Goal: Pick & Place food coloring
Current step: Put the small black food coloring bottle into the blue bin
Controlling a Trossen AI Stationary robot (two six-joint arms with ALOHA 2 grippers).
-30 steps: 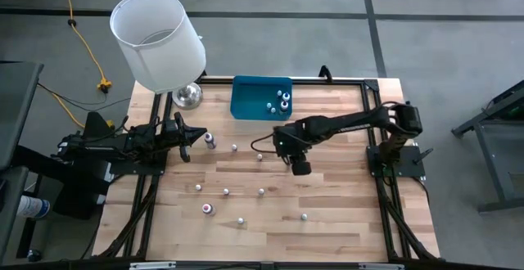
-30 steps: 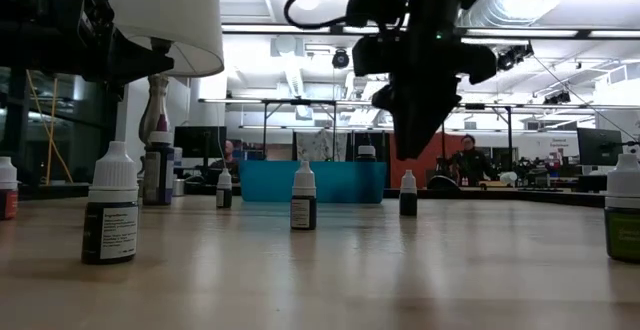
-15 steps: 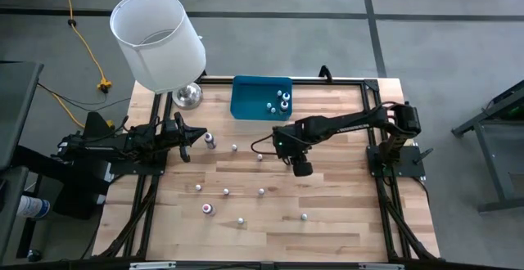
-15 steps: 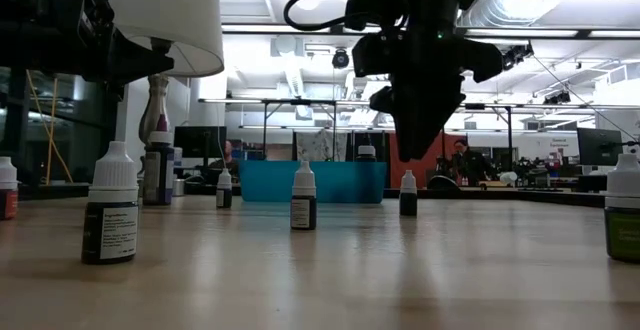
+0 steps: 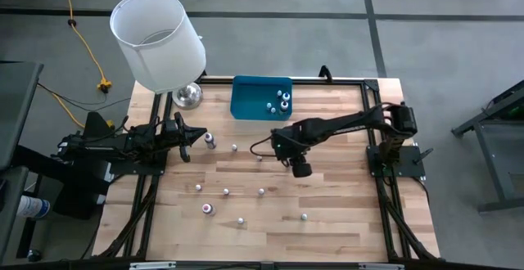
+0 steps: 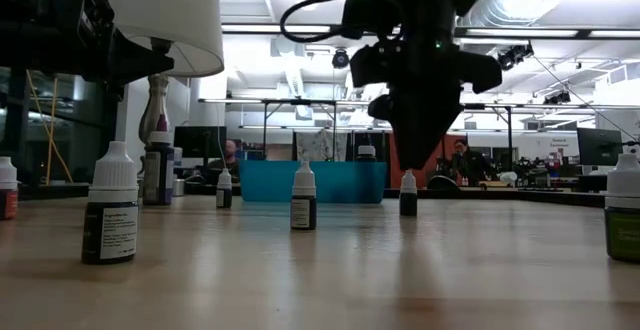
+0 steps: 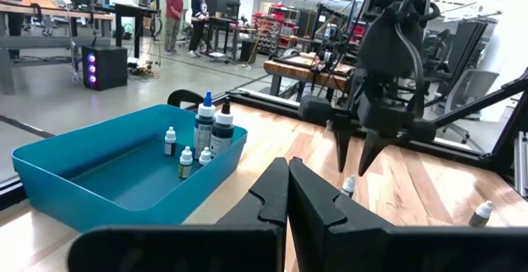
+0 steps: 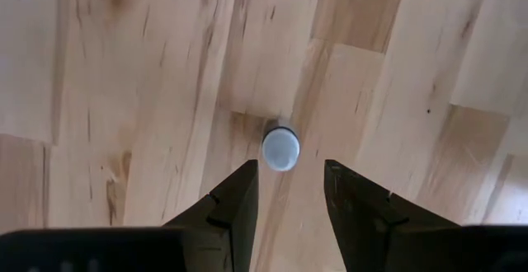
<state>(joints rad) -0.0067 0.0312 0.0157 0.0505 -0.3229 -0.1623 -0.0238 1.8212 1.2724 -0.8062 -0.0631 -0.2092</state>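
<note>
While right gripper (image 5: 288,160) hovers, 10 bottles (image 5: 261,191) on table, 5 in bin (image 5: 250,98)

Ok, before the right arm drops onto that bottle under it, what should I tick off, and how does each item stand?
1. Right gripper open, fingers apart: ok.
2. Target bottle upright, white cap facing up: ok.
3. Bottle lined up with the gap between the fingers: ok in the right wrist view.
4. Gripper still above the bottle, nothing held: ok.
5. Left gripper shut and waiting at the table's left edge, away from the target: ok.
6. Blue bin has free floor for another bottle: ok.
</note>
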